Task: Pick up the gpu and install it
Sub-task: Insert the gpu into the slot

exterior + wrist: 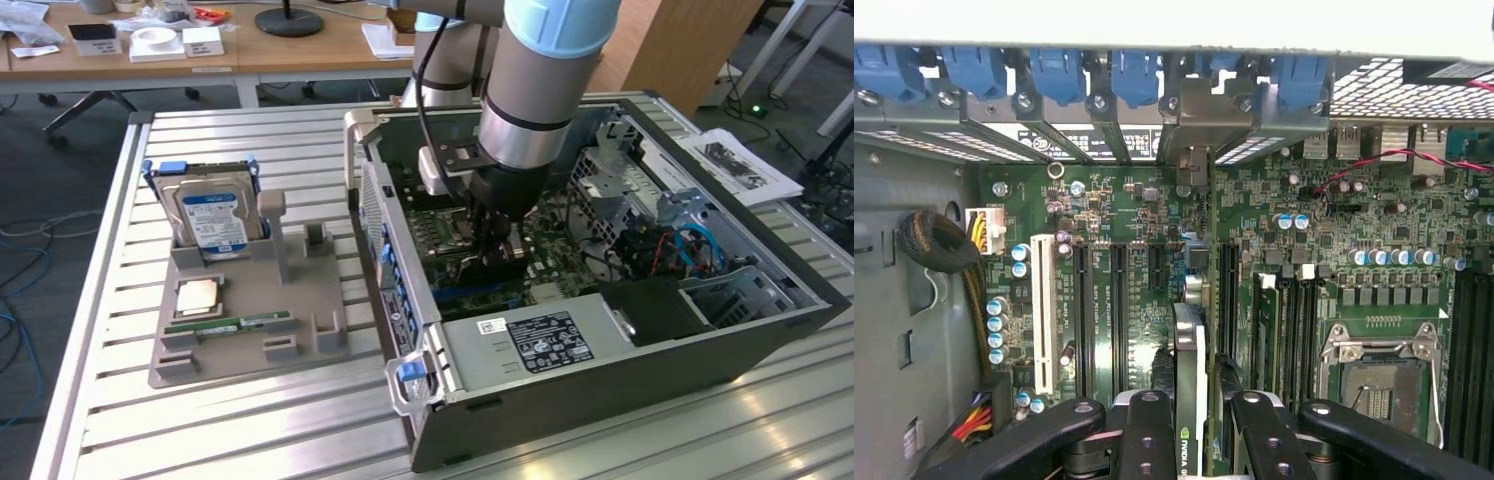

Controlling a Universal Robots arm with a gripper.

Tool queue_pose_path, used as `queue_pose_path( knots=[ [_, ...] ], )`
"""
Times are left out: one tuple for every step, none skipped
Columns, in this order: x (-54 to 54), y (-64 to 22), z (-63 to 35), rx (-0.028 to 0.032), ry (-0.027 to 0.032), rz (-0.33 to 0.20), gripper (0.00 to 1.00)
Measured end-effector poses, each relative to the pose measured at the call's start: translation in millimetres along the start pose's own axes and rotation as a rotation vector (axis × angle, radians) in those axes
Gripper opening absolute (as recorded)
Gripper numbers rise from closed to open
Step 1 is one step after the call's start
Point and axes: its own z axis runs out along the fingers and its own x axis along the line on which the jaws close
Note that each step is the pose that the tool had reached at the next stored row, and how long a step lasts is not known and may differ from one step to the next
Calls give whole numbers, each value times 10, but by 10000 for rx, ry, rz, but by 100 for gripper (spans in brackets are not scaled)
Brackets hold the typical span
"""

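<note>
Wrist view: tool [1204, 425] half-closed, gripping the gpu [1190, 350], a slim card seen edge-on with a green logo, upright above the motherboard [1124, 250] slots inside the open computer case [601, 330]; the grey tray [227, 350] holds a hard drive [214, 215].

Slatted aluminium table [267, 430]. Directly on it: grey parts holder [234, 352] toward the exterior view's left. Open computer case [641, 372] lying on its side just beside the holder, toward the exterior view's right. Printed sheets [747, 165] at the right edge, near the case.
</note>
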Motion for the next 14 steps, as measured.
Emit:
queue_pose_path(
  knots=[
    [0,0,-16,-1,2,0,27],
    [-1,0,-26,-1,3,0,27],
    [-2,-1,-28,0,-1,0,27],
    [-2,-1,-27,1,9,0,27],
    [-1,-1,-28,0,26,2,27],
    [0,-1,-29,1,37,16,27],
    [1,0,-30,2,45,48,27],
    [0,0,-29,4,47,85,27],
    [0,0,-27,6,49,113,27],
    [0,-1,-27,7,49,130,27],
    [1,0,-26,7,49,130,27],
    [1,-1,-23,9,46,132,27],
    [0,-1,-16,10,42,133,27],
    [1,0,-11,9,45,134,27]
  ],
)
